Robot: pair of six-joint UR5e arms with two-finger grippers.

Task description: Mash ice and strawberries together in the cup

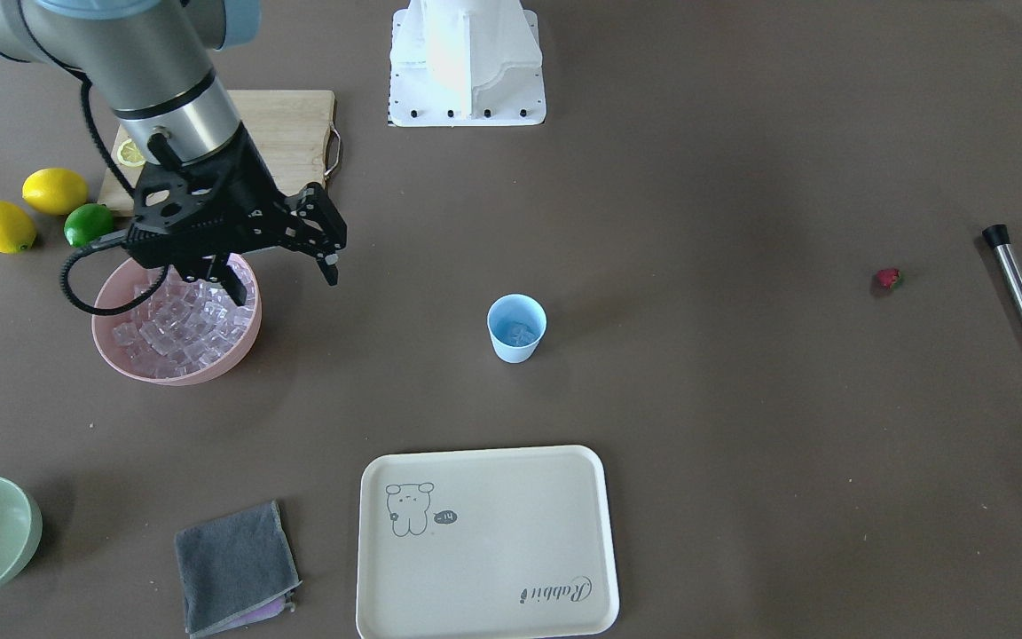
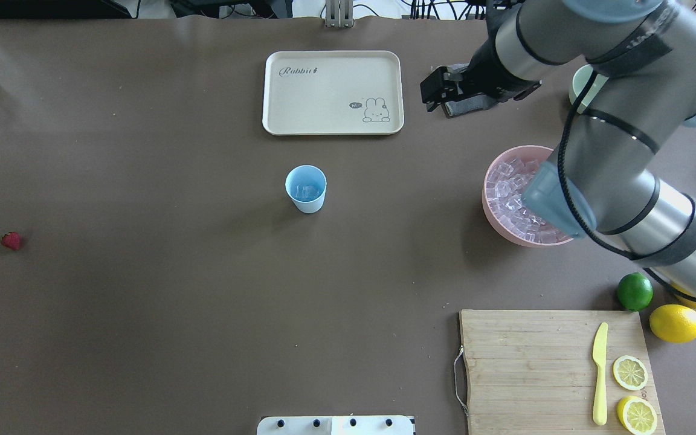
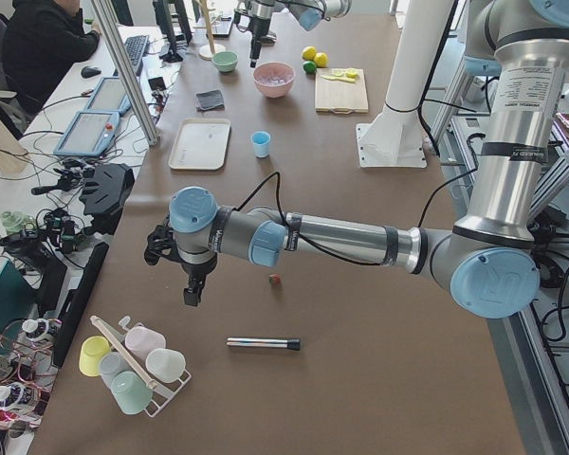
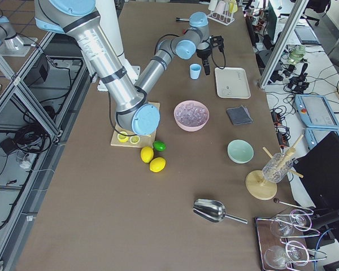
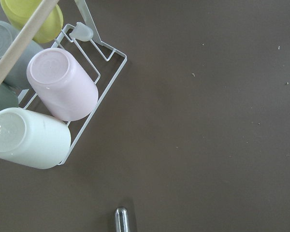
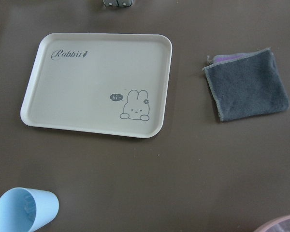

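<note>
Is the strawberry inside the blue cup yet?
No, the strawberry lies on the bare table, far from the cup, which holds only ice.

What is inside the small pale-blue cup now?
Clear ice cubes lie at the bottom of the cup. The strawberry is not inside; it lies far off on the table. How many cubes, I cannot tell.
</note>
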